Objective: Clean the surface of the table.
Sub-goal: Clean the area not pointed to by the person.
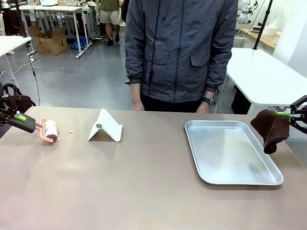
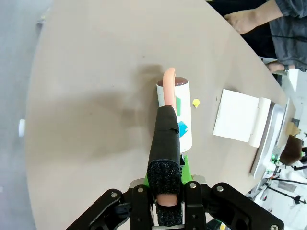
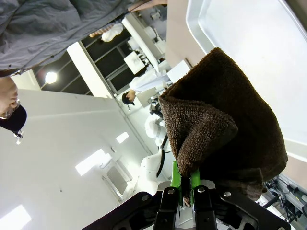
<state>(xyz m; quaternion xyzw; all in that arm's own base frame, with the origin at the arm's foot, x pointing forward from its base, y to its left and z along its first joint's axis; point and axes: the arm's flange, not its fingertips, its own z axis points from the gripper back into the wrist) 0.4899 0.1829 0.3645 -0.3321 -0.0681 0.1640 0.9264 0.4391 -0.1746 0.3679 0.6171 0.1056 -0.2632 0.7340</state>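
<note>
Left pincer (image 2: 168, 201): clamped tight on the black handle of the lint roller (image 2: 178, 115). I hold it far back on the handle, so the sticky drum leads and my fingers stay off the table (image 1: 144, 182). The drum sits low at the table's left end; whether it touches the top I cannot tell.

A yellow scrap (image 1: 71, 131) lies just beside the drum, likely the next thing to pick up (roller aimed that way).

Right pincer (image 3: 189, 184): closed on a pinch of the brown cloth (image 3: 225, 120), which hangs in folds above the table's right end, beside the metal tray (image 1: 230, 153). My guess is it's parked in the air to keep it clean until wiping.

The white folded stand (image 1: 106, 127) sits between scrap and tray. A person (image 1: 180, 48) stands at the far edge, hands down.
</note>
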